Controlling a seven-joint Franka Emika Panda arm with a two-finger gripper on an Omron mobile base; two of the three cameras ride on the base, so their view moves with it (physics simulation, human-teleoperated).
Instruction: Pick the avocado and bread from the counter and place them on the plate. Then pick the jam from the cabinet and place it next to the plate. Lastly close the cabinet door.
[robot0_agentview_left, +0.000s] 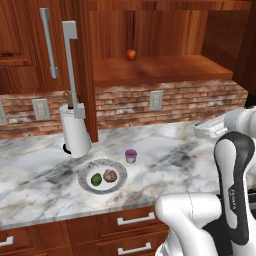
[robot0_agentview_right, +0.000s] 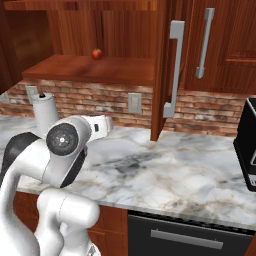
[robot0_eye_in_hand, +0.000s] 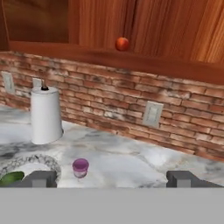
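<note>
I see my gripper (robot0_eye_in_hand: 111, 178) level above the surface (robot0_agentview_left: 165, 165), jaws wide, empty. One avocado (robot0_agentview_left: 96, 179) and one bread (robot0_agentview_left: 110, 176) on one plate (robot0_agentview_left: 85, 175); one jam (robot0_agentview_left: 131, 155) beside.

Rendered kitchen — marble counter (robot0_agentview_left: 165, 165), brick backsplash (robot0_agentview_left: 190, 100), wooden wall cabinet (robot0_agentview_left: 165, 70), drawers (robot0_agentview_left: 135, 220) below.
</note>
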